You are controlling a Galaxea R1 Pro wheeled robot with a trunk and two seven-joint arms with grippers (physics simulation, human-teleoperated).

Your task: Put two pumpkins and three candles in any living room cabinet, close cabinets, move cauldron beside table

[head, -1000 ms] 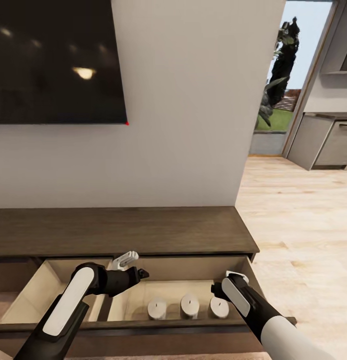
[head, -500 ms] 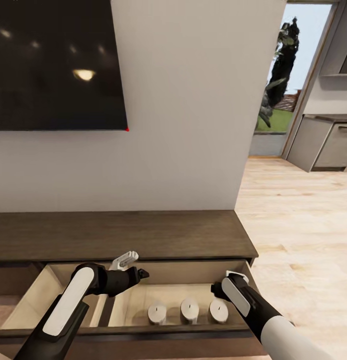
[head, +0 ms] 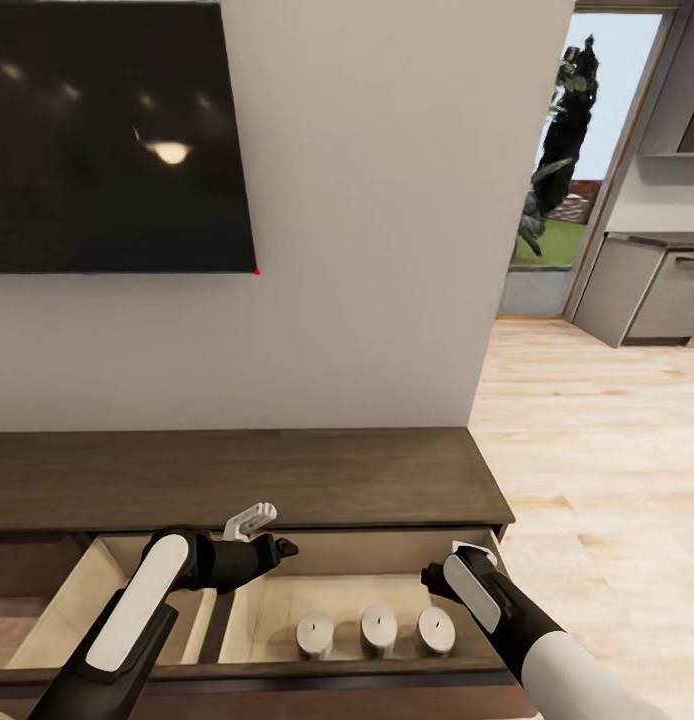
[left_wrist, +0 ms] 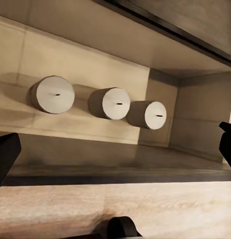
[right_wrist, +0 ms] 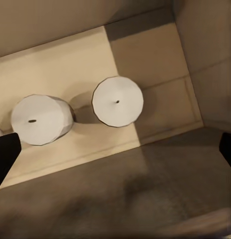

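The long dark-brown cabinet [head: 237, 475] stands against the wall with its drawer [head: 387, 555] pulled out, pale beige inside. Three white candles [head: 315, 633] [head: 379, 627] [head: 436, 630] stand in a row in the drawer's right compartment; they also appear in the left wrist view [left_wrist: 53, 94] [left_wrist: 111, 103] [left_wrist: 147, 114], and two of them in the right wrist view [right_wrist: 117, 101] [right_wrist: 40, 119]. My left gripper [head: 267, 537] hovers open above the drawer, left of the candles. My right gripper [head: 445, 570] hangs open over the rightmost candle. The pumpkins and the cauldron are out of view.
A large black TV [head: 107, 130] hangs on the wall above the cabinet. The drawer's left compartment [head: 87, 610] also stands open. To the right, light wood floor [head: 607, 450] leads to a doorway, with grey kitchen cupboards [head: 662, 290] beyond.
The whole picture has slid down slightly, so the camera has moved. Both grippers stay open, and the candles keep their places in the drawer.
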